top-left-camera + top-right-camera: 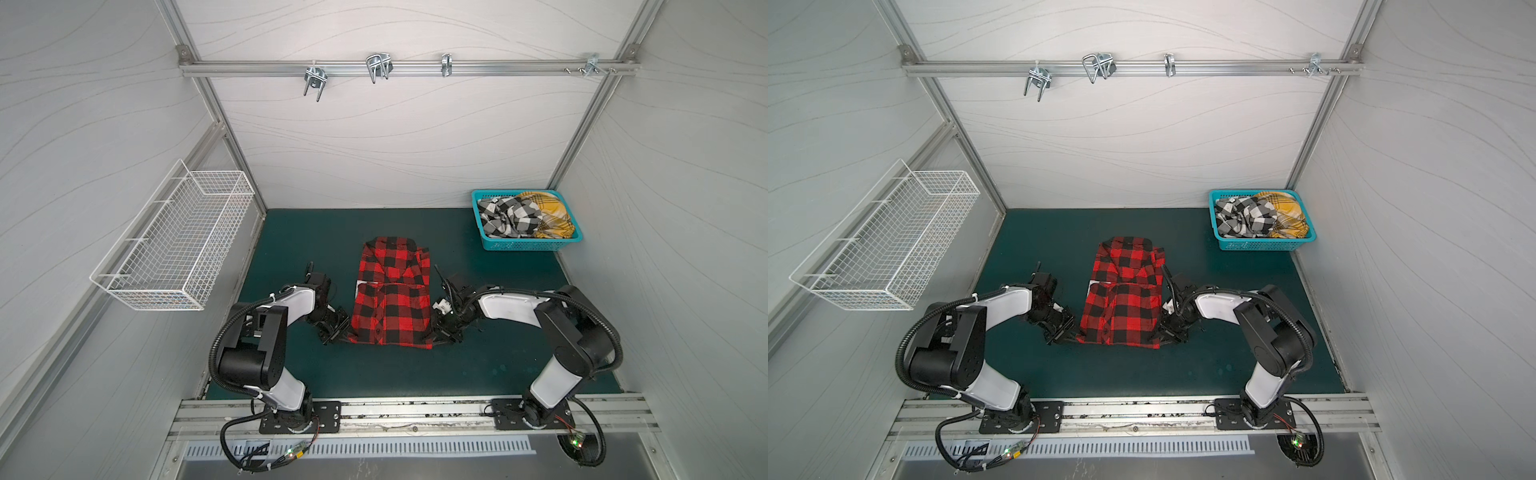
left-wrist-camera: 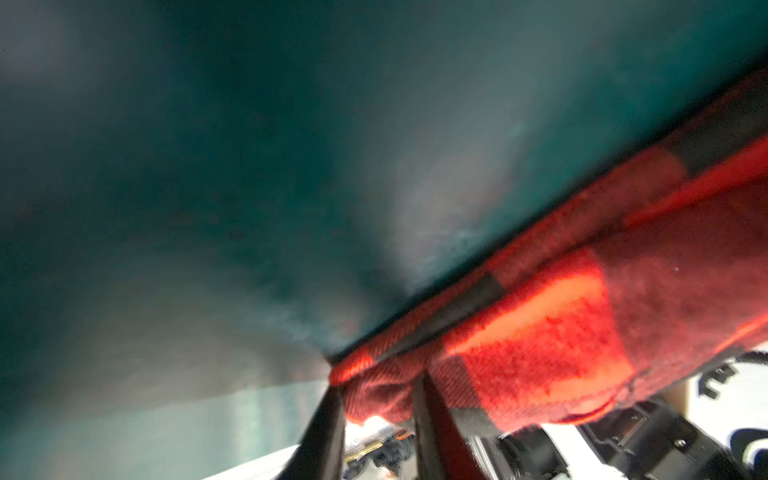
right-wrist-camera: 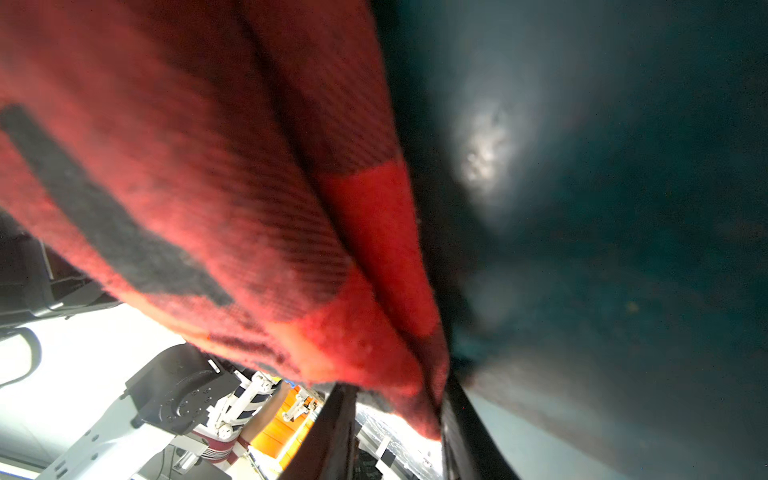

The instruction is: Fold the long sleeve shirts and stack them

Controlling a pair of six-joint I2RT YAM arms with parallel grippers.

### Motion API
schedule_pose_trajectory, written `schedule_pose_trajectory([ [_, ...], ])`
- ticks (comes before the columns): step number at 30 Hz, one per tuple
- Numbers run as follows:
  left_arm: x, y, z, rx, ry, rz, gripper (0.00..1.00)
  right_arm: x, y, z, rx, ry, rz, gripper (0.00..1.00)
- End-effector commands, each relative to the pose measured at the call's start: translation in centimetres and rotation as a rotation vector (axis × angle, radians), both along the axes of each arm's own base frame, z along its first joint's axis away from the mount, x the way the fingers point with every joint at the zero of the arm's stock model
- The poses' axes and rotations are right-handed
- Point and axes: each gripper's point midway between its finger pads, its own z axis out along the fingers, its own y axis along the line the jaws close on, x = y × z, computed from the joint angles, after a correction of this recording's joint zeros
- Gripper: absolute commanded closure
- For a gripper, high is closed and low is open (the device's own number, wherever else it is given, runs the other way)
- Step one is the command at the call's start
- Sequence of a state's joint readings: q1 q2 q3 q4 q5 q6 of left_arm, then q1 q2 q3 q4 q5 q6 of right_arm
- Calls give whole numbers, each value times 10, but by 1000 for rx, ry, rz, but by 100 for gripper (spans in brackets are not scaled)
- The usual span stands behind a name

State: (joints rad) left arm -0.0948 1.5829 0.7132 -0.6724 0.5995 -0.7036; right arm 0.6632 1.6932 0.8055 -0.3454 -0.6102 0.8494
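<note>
The red-and-black shirt [image 1: 390, 291] [image 1: 1125, 291] lies flat on the middle of the green mat [image 1: 311, 232], its sleeves folded in and its collar away from the arms. My left gripper [image 1: 341, 337] [image 2: 376, 386] sits low at the shirt's near left corner, and the hem is bunched between its fingers. My right gripper [image 1: 437, 337] [image 3: 399, 390] mirrors it at the near right corner, with the edge of the shirt [image 3: 208, 187] between its fingers. The black-and-white shirt [image 1: 507, 218] and the mustard-yellow one [image 1: 548, 216] lie crumpled in a basket.
The turquoise basket [image 1: 523, 246] stands at the mat's far right corner. A white wire basket [image 1: 174, 249] hangs on the left wall. A metal rail with hooks [image 1: 374, 68] runs across the back wall. Both arm bases sit on the front rail.
</note>
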Motion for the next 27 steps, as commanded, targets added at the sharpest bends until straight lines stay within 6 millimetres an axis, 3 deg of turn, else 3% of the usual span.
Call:
schedule_pose_trajectory([
  [1, 0, -2, -30, 36, -29, -42, 84, -1, -12, -27, -99, 8, -27, 73],
  [11, 2, 0, -18, 42, -63, -61, 100, 12, -10, -16, -83, -25, -28, 99],
  [20, -3, -4, 2, 45, -96, -78, 100, 12, -17, 4, -78, -56, -21, 100],
  [27, -31, -7, 17, 80, -106, -107, 100, -13, -35, 9, -103, -38, -6, 100],
])
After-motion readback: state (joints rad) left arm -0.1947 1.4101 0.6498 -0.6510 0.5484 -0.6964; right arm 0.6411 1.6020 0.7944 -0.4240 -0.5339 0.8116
